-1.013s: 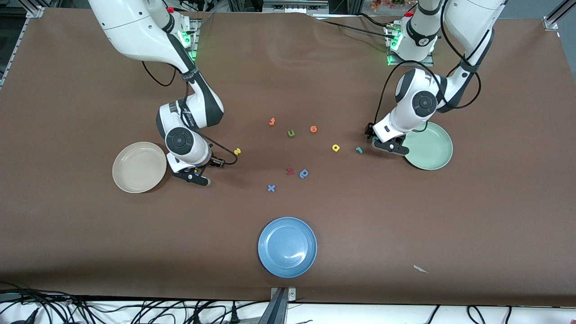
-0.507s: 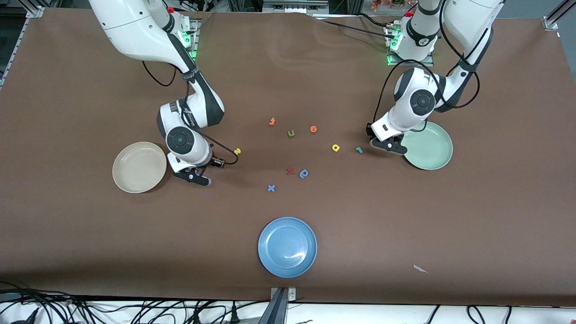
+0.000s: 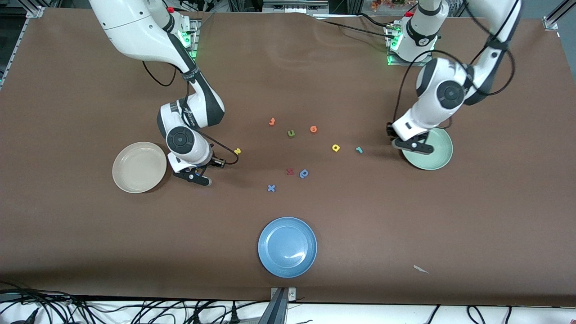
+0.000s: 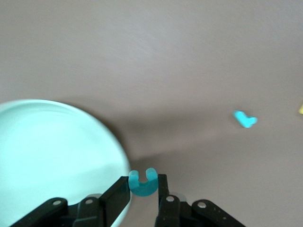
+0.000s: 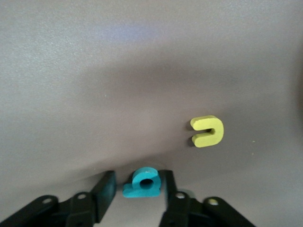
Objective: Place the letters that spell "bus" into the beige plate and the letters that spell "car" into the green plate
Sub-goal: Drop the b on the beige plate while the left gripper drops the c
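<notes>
Over the green plate (image 3: 437, 157), at its ten o'clock rim in the front view, we see the left gripper (image 3: 411, 145) hanging with its fingers clamped on the teal "c" (image 4: 142, 190). At the plate's nine o'clock, on the table, lie the teal "r" (image 3: 358, 150) and then the yellow "a" (image 3: 335, 147). Toward the right arm's end, the right gripper (image 3: 197, 174) sits low at the table, its fingers apart on either side of the teal "b" (image 5: 135, 190), a slight gap showing at one finger. We find the yellow "u" (image 5: 210, 139) just beside it, the orange "s" (image 3: 237, 151) at its two o'clock and the beige plate (image 3: 135, 173) at its nine o'clock.
</notes>
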`<state>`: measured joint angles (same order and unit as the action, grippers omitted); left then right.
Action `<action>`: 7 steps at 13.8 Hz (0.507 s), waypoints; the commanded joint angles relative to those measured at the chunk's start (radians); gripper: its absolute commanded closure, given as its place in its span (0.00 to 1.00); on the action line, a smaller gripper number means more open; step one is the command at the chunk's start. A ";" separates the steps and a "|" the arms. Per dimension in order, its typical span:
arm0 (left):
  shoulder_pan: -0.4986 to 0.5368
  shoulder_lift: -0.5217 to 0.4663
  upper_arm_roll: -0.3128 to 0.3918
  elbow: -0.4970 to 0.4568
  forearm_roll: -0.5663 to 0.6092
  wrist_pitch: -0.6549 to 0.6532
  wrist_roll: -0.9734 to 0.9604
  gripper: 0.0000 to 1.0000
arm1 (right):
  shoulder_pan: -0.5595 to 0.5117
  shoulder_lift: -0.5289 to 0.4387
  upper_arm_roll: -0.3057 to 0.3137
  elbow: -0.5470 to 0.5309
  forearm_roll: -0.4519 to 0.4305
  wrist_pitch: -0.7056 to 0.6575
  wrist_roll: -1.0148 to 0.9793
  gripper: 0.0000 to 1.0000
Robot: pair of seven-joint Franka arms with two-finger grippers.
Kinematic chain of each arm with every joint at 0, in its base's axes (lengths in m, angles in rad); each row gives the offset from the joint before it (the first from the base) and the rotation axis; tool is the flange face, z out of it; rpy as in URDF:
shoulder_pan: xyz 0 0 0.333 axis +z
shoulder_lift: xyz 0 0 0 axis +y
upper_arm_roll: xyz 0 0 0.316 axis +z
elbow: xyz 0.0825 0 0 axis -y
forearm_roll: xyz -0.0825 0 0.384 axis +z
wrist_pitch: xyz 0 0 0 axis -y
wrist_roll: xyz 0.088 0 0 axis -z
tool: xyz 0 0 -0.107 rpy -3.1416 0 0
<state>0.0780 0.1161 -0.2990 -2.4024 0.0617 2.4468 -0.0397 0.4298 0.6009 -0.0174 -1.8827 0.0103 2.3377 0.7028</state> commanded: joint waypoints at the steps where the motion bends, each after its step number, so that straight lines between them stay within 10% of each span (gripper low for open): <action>1: 0.060 -0.052 0.006 -0.014 0.114 -0.025 0.038 1.00 | 0.003 0.005 -0.003 -0.016 0.000 0.012 0.012 0.65; 7: 0.143 0.034 0.006 -0.023 0.148 0.040 0.053 0.86 | 0.003 -0.006 -0.004 -0.003 0.000 -0.001 -0.003 0.80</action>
<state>0.1988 0.1142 -0.2873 -2.4252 0.1825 2.4517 -0.0034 0.4298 0.5955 -0.0196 -1.8832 0.0102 2.3335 0.7027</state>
